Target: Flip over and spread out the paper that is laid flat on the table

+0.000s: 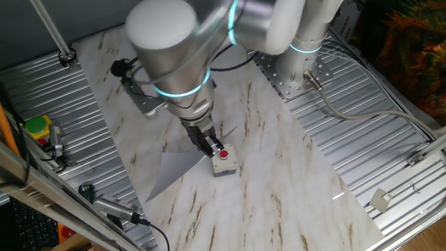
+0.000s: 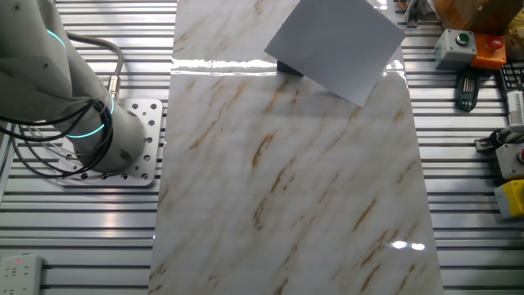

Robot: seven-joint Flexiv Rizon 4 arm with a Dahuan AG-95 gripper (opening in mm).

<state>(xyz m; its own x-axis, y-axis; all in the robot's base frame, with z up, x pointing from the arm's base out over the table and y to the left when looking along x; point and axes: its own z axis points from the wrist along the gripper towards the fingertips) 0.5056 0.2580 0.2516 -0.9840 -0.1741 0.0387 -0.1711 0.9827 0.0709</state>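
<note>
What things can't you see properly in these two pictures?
- The claw: in one fixed view it is plain to see, and shut; in the other fixed view the lifted paper hides it.
- The paper's far part: the arm covers it in one fixed view.
- The grey box with the red button: in the other fixed view the paper hides it.

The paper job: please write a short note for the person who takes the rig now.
Gripper: well above the table, at the paper's edge; it is shut.
Paper: at the table's far end in the other fixed view, partly raised, one edge off the top.
Grey box with red button: beside the gripper.
Done: the lift seems begun.
Left: turn the paper over and lay it flat.
</note>
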